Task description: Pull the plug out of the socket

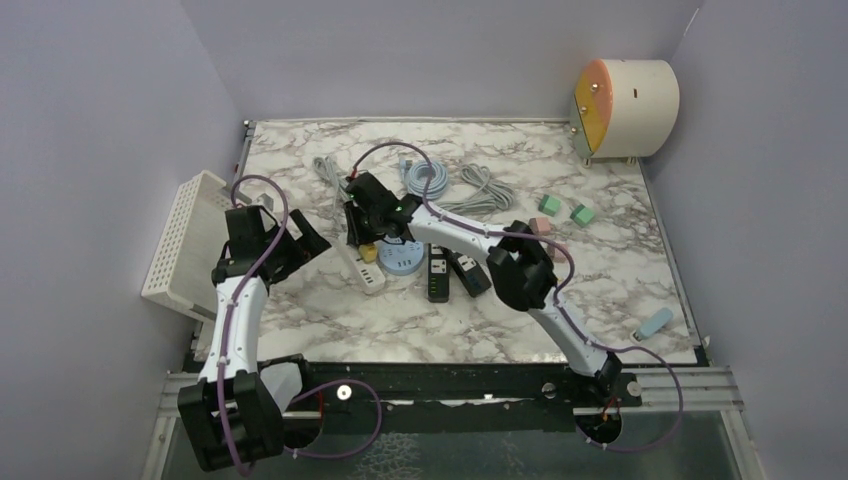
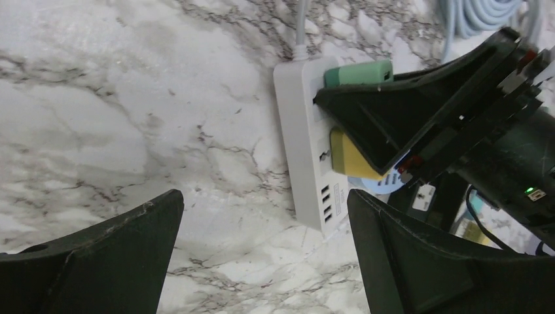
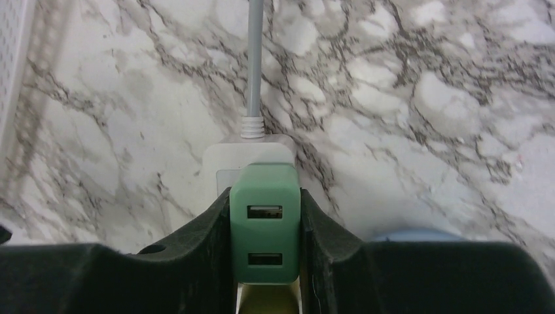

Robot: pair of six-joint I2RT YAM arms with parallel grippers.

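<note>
A white power strip (image 2: 307, 140) lies on the marble table with a green USB plug (image 3: 265, 222) at its cord end and a yellow plug (image 2: 350, 157) in front of it. My right gripper (image 3: 265, 261) is shut on the green plug, one finger on each side; the plug still sits on the strip (image 3: 226, 160). In the top view the right gripper (image 1: 362, 222) covers the strip's far end (image 1: 368, 275). My left gripper (image 2: 265, 255) is open and empty, hovering just left of the strip's near end; it also shows in the top view (image 1: 300, 245).
A white perforated basket (image 1: 185, 245) stands at the left table edge. A blue round adapter (image 1: 400, 260) and two black power strips (image 1: 438, 272) lie right of the white strip. Coiled cables (image 1: 455, 185) lie behind. Green blocks (image 1: 565, 208) sit to the right.
</note>
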